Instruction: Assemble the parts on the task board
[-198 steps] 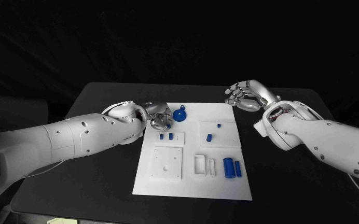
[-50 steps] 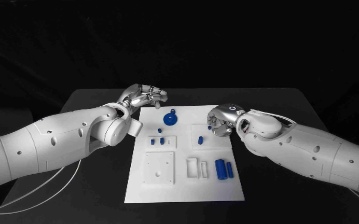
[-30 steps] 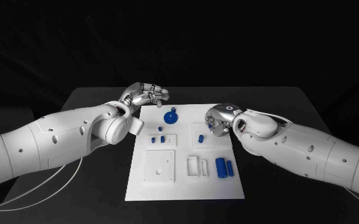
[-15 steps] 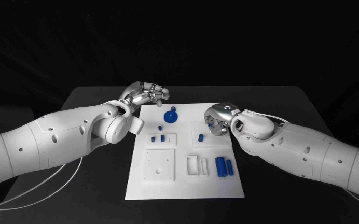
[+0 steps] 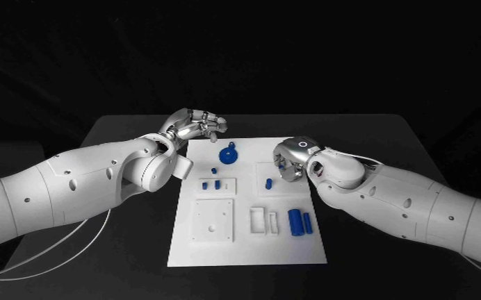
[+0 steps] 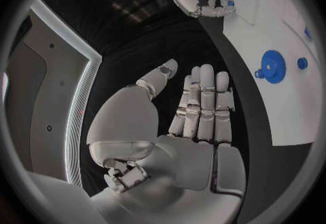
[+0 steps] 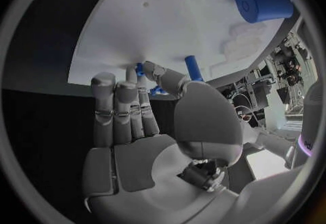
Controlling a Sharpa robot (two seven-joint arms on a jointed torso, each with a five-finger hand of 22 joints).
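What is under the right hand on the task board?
The right hand hovers over the task board; a small blue peg stands beside its fingertips. Whether another part lies beneath the palm is hidden.

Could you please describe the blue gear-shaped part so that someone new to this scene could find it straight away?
Start at the white task board in the middle of the black table and go to its far end, near the left hand. The blue gear lies there. Unlike the small pegs and the two cylinders nearer the robot, it is round, flat and toothed.

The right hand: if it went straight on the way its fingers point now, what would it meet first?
Probably the small blue peg just beyond the right hand, standing on the white board; depth is unclear.
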